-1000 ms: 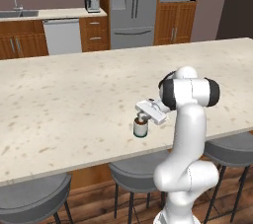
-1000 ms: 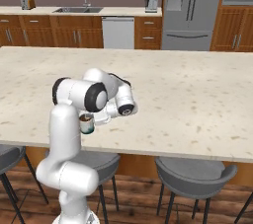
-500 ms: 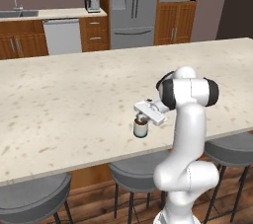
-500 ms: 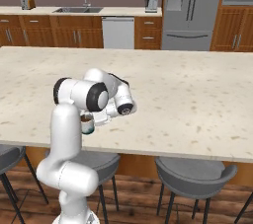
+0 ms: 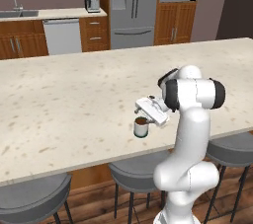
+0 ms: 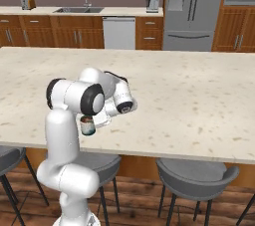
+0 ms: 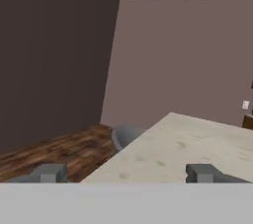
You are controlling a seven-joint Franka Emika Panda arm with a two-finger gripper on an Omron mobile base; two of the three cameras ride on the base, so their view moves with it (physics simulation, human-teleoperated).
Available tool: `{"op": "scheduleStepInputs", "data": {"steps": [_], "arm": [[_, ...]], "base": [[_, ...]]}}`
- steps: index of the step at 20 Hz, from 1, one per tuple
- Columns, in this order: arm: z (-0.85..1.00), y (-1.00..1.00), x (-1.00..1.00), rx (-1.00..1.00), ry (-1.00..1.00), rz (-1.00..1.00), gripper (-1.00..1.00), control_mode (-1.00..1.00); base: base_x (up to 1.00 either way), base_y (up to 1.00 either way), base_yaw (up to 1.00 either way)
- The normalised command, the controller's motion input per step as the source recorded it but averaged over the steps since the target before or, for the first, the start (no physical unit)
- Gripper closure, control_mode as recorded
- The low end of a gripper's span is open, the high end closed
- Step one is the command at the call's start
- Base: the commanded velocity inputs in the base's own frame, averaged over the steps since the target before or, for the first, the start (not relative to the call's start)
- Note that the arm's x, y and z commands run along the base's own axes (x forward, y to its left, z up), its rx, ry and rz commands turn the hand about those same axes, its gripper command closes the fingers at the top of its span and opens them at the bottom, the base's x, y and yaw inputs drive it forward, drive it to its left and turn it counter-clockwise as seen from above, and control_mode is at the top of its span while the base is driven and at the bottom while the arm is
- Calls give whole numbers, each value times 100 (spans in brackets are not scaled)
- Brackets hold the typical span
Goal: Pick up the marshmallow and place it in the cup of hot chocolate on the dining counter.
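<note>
The cup of hot chocolate (image 5: pixel 141 128) stands near the front edge of the dining counter (image 5: pixel 74 99), pale with a dark base rim and brown liquid at its top. In the right base view the cup (image 6: pixel 87 125) sits just behind my forearm. My gripper (image 5: pixel 143 107) hovers directly over the cup, lying level and pointing along the counter. In the hand view the gripper (image 7: pixel 127 173) is open, its fingertips (image 7: pixel 49 172) far apart with nothing between them, and the counter (image 7: pixel 183 149) stretches ahead. The marshmallow is hidden from view.
Grey round stools (image 5: pixel 136 176) stand under the counter's front edge, with another stool (image 6: pixel 196 175) to the right. Beyond the counter are the fridge (image 5: pixel 131 8), wooden cabinets and a sink (image 6: pixel 79 8). Brown walls and wood floor (image 7: pixel 54 149) lie past the counter's end.
The gripper's fingers have spread apart. The arm has drawn back slightly, and the cup has not moved.
</note>
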Motion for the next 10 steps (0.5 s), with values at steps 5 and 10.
{"op": "scheduleStepInputs", "data": {"steps": [5,10], "arm": [[76,0,-5,1,-12,0,-100,-100],[63,-1,-54,-4,-49,0,-100,-100]], "base": [[0,0,0],[0,0,0]]}}
